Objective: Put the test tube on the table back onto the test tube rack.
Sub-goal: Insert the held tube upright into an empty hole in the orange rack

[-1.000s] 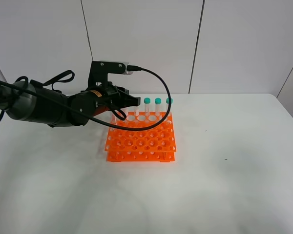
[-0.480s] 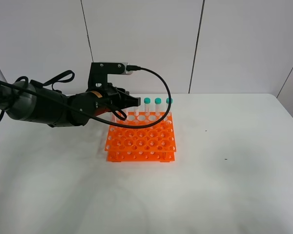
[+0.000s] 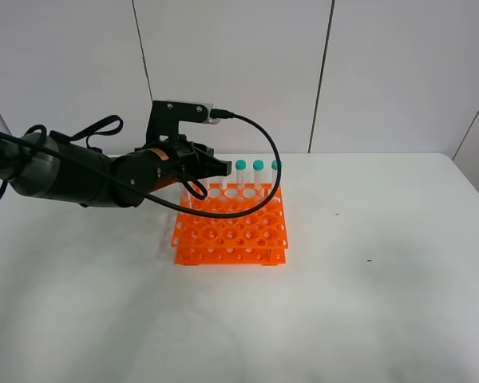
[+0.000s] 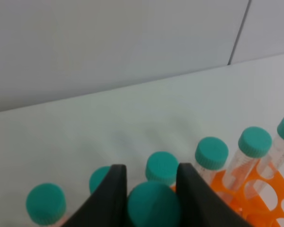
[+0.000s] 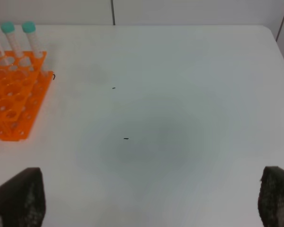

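- The right jaws are spread wide with nothing between them. They hang over bare tabletop (image 5: 180,118), well apart from the rack (image 5: 12,101), and do not show in the high view. They seem to have no part in this step.
- In the high view no tube lies on the tabletop in front, and the front rows of the rack (image 3: 231,231) are empty holes.
- The left arm (image 3: 72,179) reaches to the rack's rear left corner. There the left jaws pinch the teal cap of the tube (image 4: 154,205), one finger pressed to each side of it.
- The tube is therefore off the tabletop, held upright at the rack's back row. Its body and tip are hidden under the cap and the jaws, so I cannot tell whether the tip has entered a hole or how deep it sits.
- The step in hand looks like the last one: seating the tube in the rack.
- The next move calls for a straight descent with the tube kept upright until it rests in its hole. The jaws should then part only a little and lift straight up.
- Care is needed because neighbouring caps (image 4: 161,165) stand just beside the jaws on both sides. A wide spread or a sideways pull could knock them.
- Farther along the back row, the other tubes (image 3: 258,171) stand upright, with the pale wall (image 3: 223,72) behind.
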`<state>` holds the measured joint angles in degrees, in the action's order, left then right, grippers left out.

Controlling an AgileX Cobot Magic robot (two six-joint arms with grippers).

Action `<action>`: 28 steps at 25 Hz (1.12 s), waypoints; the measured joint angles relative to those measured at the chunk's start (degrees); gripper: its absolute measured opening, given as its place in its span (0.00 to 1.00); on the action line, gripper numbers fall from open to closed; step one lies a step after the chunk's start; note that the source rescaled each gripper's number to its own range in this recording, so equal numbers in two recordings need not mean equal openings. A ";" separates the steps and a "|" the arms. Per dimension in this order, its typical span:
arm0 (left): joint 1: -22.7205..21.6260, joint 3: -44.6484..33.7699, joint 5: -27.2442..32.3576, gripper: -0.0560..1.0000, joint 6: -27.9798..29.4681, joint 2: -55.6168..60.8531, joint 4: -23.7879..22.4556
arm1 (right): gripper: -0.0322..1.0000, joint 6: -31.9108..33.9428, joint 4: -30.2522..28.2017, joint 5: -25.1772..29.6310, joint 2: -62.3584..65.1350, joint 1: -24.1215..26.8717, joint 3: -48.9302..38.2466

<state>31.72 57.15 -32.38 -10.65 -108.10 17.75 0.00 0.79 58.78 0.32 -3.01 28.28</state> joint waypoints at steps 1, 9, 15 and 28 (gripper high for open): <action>0.00 0.06 -0.59 0.07 0.00 -0.33 0.00 | 1.00 0.00 0.00 0.00 0.00 0.00 0.00; 0.00 0.18 -0.83 0.07 -0.04 -1.49 0.00 | 1.00 0.00 0.00 0.00 0.00 0.00 0.00; 0.00 0.18 -0.58 0.07 0.08 -2.10 0.00 | 1.00 0.00 0.00 0.00 0.00 0.00 0.00; 0.00 0.18 -0.52 0.07 1.32 -4.18 0.00 | 1.00 0.00 0.00 0.00 0.00 0.00 0.00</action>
<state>31.72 57.34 -32.91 -9.34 -112.28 17.75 0.00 0.79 58.78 0.32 -3.01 28.28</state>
